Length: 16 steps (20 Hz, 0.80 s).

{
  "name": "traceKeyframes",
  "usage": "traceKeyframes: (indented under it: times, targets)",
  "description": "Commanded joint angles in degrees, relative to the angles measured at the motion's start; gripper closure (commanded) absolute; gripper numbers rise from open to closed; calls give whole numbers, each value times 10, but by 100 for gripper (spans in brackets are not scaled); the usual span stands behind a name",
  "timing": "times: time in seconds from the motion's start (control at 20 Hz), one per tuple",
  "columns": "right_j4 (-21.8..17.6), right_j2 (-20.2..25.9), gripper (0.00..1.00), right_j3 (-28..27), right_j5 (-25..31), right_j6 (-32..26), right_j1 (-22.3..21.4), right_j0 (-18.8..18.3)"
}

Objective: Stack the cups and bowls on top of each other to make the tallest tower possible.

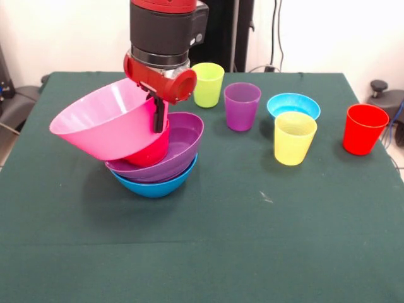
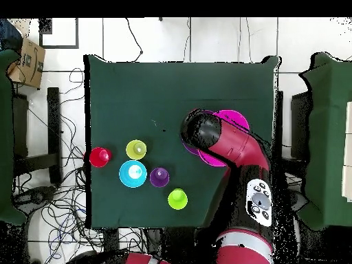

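Observation:
My gripper [image 1: 158,118] comes down from above and is shut on the right rim of the very large pink bowl [image 1: 104,123], which tilts steeply. The pink bowl leans on the small red bowl [image 1: 151,150], which sits in the large purple bowl [image 1: 183,144], nested in the medium blue bowl [image 1: 154,184]; this is the tower. The lime green cup [image 1: 207,83], purple cup [image 1: 242,106], yellow cup [image 1: 294,137] and red cup [image 1: 364,129] stand upright on the table. The light blue bowl [image 1: 293,104] stands behind the yellow cup. The orange bowl is hidden.
The table has a dark green cloth [image 1: 252,240]. In the overhead view my arm [image 2: 230,148] covers most of the tower; only part of the pink bowl [image 2: 234,118] shows. The cups and the light blue bowl [image 2: 133,174] cluster at lower left.

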Motion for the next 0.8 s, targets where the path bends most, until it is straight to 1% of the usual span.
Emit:
traceKeyframes:
  times: [0.05,0.45,0.8]
  targets:
    - [-32,48,100,15,-3,37,1,22]
    - [-16,37,100,26,20,58,-22,40]
    - [-12,38,100,39,10,64,-28,43]
